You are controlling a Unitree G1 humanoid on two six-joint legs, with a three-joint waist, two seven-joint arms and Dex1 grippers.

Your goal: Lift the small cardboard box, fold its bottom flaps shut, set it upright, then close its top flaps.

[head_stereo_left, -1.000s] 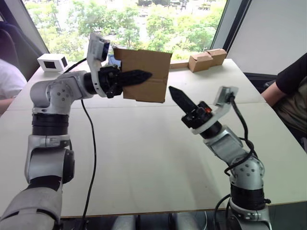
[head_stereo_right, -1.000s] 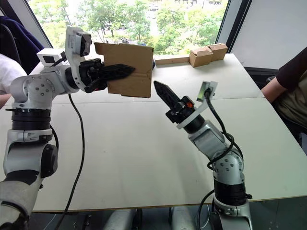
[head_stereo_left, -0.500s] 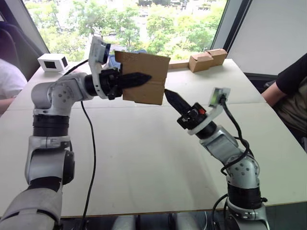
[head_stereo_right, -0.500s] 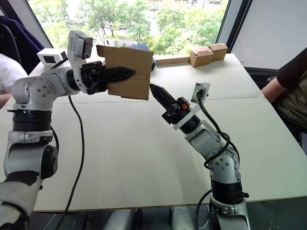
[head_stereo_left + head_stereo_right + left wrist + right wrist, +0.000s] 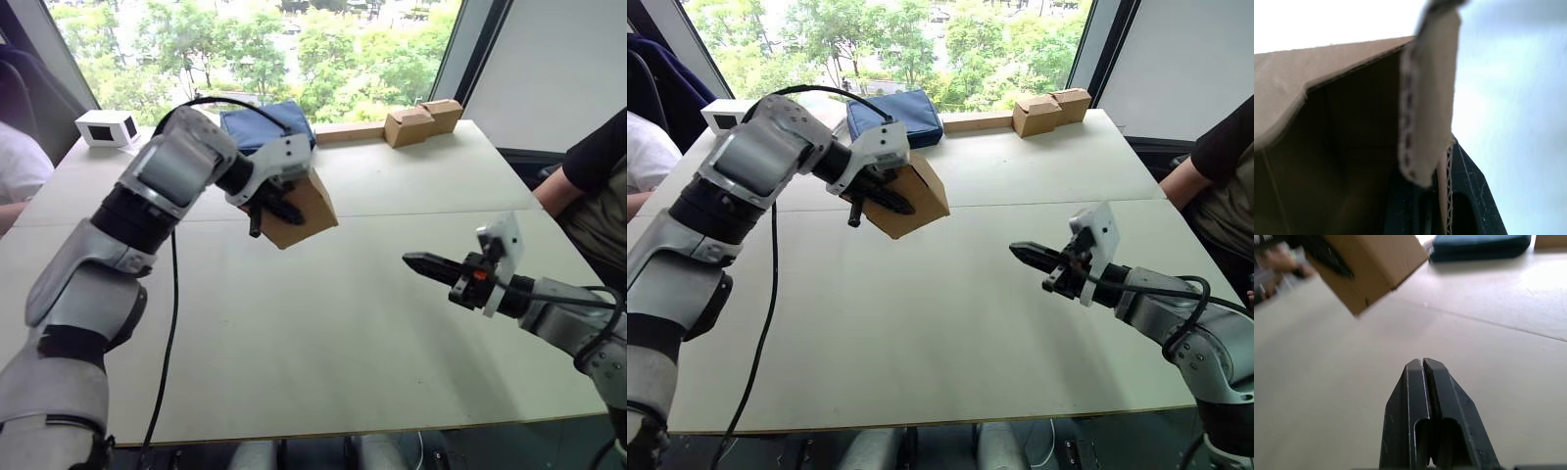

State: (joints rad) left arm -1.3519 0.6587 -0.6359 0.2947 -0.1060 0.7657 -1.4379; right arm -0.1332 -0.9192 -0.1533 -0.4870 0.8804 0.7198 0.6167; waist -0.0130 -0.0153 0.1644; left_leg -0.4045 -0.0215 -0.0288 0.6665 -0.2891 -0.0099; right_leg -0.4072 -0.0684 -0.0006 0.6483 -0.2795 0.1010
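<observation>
The small cardboard box [image 5: 312, 203] hangs tilted above the table [image 5: 294, 333], left of centre, one corner pointing down. My left gripper [image 5: 277, 209] is shut on one of its walls, with a black finger lying across the box's left face. The left wrist view looks into the box's dark inside [image 5: 1342, 161], with a loose flap [image 5: 1430, 98] hanging in front and a black finger [image 5: 1471, 196] against the wall. My right gripper [image 5: 416, 261] is shut and empty, low over the table to the right, well apart from the box [image 5: 1369, 269] and pointing toward it.
A blue pouch [image 5: 269, 122] lies at the back behind the box. A white box with a dark window [image 5: 106, 127] sits back left. Two joined brown boxes [image 5: 423, 119] with a long strip [image 5: 345, 131] sit back right. People sit at the left [image 5: 20, 162] and right [image 5: 598, 176] edges.
The left arm has swung the box down and turned it from a raised, flat-on pose to a tilted one. The right gripper has drawn back to the right and lower, away from the box.
</observation>
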